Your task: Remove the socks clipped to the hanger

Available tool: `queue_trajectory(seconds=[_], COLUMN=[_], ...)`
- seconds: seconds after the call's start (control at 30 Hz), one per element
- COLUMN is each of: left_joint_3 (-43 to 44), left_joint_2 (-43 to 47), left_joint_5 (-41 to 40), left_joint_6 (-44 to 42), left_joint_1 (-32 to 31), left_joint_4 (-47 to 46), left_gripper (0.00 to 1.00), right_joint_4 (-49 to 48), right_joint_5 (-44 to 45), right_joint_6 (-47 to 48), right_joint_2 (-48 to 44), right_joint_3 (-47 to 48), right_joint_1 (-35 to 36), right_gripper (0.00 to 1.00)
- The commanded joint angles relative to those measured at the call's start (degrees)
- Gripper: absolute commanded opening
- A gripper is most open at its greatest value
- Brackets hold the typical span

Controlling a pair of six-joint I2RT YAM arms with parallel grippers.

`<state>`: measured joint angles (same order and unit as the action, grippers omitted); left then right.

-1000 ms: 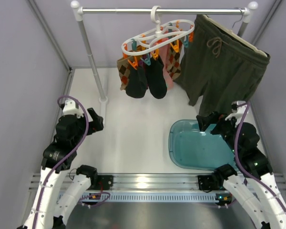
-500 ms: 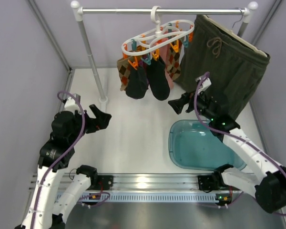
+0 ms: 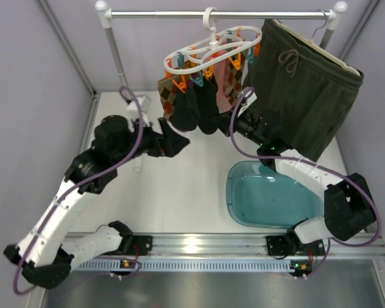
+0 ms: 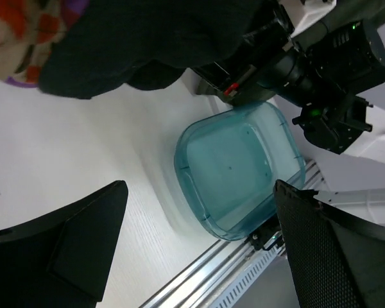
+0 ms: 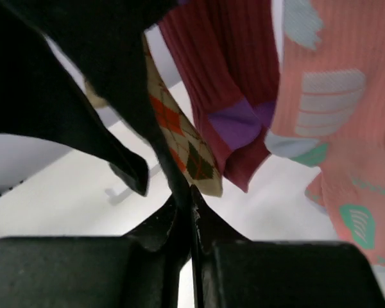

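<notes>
Socks (image 3: 196,106) hang bunched under the hanger (image 3: 212,46), each pinched at the cuff by a clip (image 3: 178,83). They look light, limp and stretchy, so the fabric will likely give before a clip lets go. Best to take the lower body and pull straight down; a sideways pull would swing the hanger on the rail (image 3: 179,13).

Right gripper (image 5: 191,204) is pressed together on the bottom edge of a black sock (image 5: 58,96). It's a thin bite and could slip. Argyle sock (image 5: 186,144), magenta sock (image 5: 212,77) and pink sock (image 5: 333,128) hang just beside it, so neighbours may get dragged.

Left gripper (image 4: 197,192) is spread wide and empty, near the bunch on its left side. Shorts (image 3: 301,83) crowd the right arm. Bin (image 3: 231,186) sits on the table near the right arm.
</notes>
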<state>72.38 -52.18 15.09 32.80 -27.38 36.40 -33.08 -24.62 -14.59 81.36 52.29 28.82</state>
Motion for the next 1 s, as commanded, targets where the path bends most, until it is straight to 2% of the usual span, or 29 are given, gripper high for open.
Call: queue_trajectory(seconds=[0.0, 0.07, 0.1, 0.17, 0.23, 0.3, 0.33, 0.4, 0.47, 0.5, 0.53, 0.63, 0.7, 0.97], left_joint_3=[5.8, 9.0, 10.1, 14.1, 17.7, 24.9, 27.7, 36.3, 41.6, 48.5, 51.4, 61.4, 63.5, 64.3], left_joint_2=[-4.7, -6.6, -7.2, -9.7, -14.4, -18.4, -22.2, -26.1, -32.2, -34.5, -39.1, -45.5, -47.0, -50.6], left_joint_5=[-21.3, -32.8, -35.8, -42.1, -51.9, -59.0, -66.7, -72.1, -79.1, -80.6, -81.7, -81.2, -78.5, -75.1], left_joint_6=[-3.6, -5.2, -5.5, -7.3, -11.1, -14.3, -17.5, -20.6, -25.0, -26.9, -30.0, -32.3, -31.8, -28.1], left_joint_1=[-18.3, -26.1, -31.5, -35.7, -41.4, -47.7, -49.9, -53.9, -54.1, -53.8, -53.4, -51.3, -48.2, -39.8], left_joint_4=[-3.6, -3.5, -3.6, -3.5, -3.4, -3.4, -3.4, -3.4, -3.7, -3.5, -3.4, -3.6, -3.5, -3.4], left_gripper=[0.99, 0.99, 0.99, 0.99, 0.99, 0.99, 0.99, 0.99, 0.97, 0.96, 0.95, 0.87, 0.81, 0.72], right_joint_4=[-10.1, -11.4, -11.4, -11.9, -11.2, -11.0, -11.0, -11.4, -11.9, -12.2, -12.4, -12.4, -11.7, -4.6], right_joint_5=[1.7, 4.1, 6.6, 9.2, 13.7, 17.4, 18.1, 18.9, 19.9, 20.7, 21.1, 22.1, 22.9, 23.2], right_joint_6=[0.3, 0.6, 0.7, 1.6, 3.1, 4.9, 5.0, 4.8, 4.5, 4.6, 4.5, 4.1, 3.4, 3.8], right_joint_2=[-2.4, -4.9, -5.9, -8.0, -9.4, -10.3, -10.5, -11.0, -11.5, -11.8, -12.2, -14.0, -15.6, -19.0], right_joint_3=[0.7, -2.4, -3.6, -6.6, -8.7, -9.8, -10.7, -11.4, -12.6, -12.8, -13.2, -13.8, -13.9, -12.2], right_joint_1=[3.2, 4.7, 5.8, 7.4, 9.9, 13.0, 13.7, 14.9, 15.6, 16.4, 16.8, 17.8, 18.0, 18.1], right_gripper=[0.01, 0.00, 0.00, 0.00, 0.00, 0.00, 0.00, 0.00, 0.00, 0.00, 0.00, 0.00, 0.00, 0.00])
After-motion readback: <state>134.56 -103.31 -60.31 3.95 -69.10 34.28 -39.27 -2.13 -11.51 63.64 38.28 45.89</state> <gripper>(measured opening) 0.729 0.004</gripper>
